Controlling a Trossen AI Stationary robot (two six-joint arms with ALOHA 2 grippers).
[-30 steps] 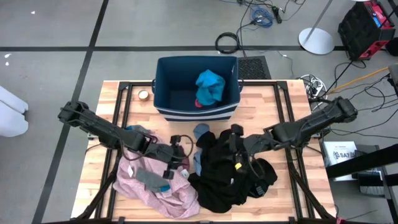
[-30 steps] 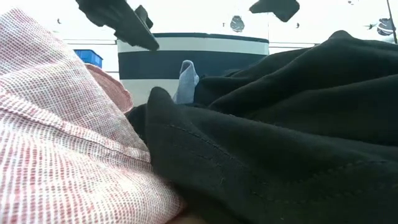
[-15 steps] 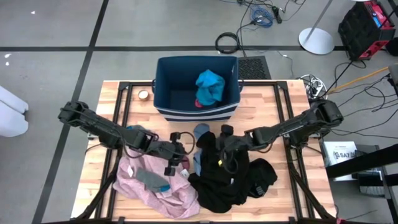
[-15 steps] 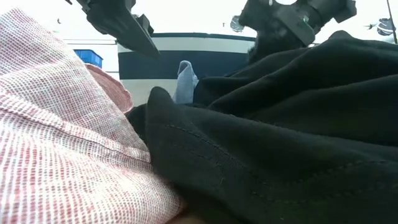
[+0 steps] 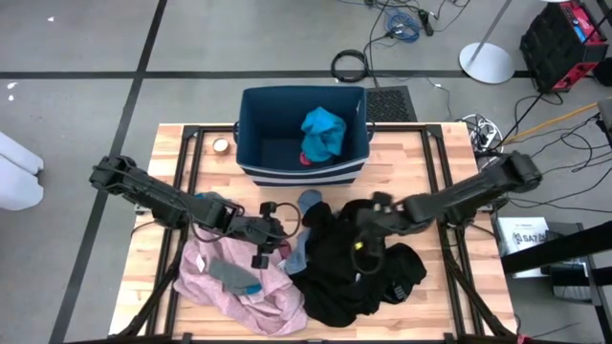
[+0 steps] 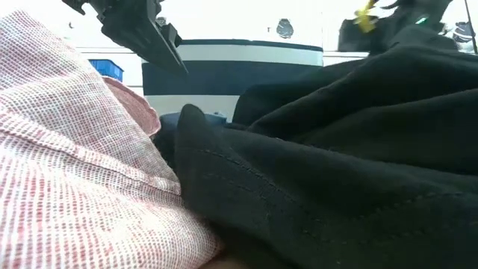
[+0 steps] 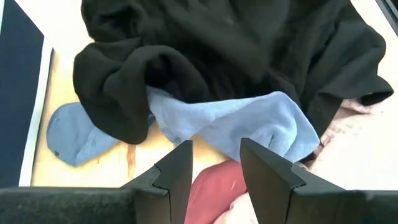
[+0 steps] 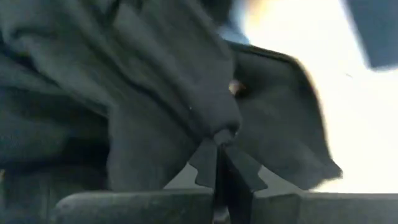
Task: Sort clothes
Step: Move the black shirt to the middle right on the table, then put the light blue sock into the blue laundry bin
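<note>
A heap of black clothes (image 5: 349, 272) lies at the table's near middle, with a pale pink garment (image 5: 239, 287) to its left. My right gripper (image 5: 366, 229) is down on the heap's far part, shut on black cloth (image 8: 214, 124). My left gripper (image 7: 216, 163) hangs open above a maroon piece (image 7: 214, 186) and a grey-blue sock (image 7: 249, 121) that lies half under the black cloth. Another grey-blue sock (image 5: 308, 200) rests flat on the table before the bin. A teal piece (image 5: 323, 132) lies inside the bin. My right gripper pinches a bunched fold of the black garment (image 8: 219, 134) between its two fingertips. The fingers come from above, slanting down from the table's right side. The cloth gathers into a small knot at the tips, and the rest still lies on the heap.
The dark blue bin (image 5: 251, 134) with a white-striped base stands at the table's far middle. A small roll of tape (image 5: 221, 145) lies left of it. Bare wood shows at the far left and far right of the table.
My right gripper has come down onto the black heap, tipped more steeply downward, and shut on a fold of black cloth. The black cloth near it has shifted, and in the low view the grey-blue piece that stood up before the bin is now mostly hidden.
</note>
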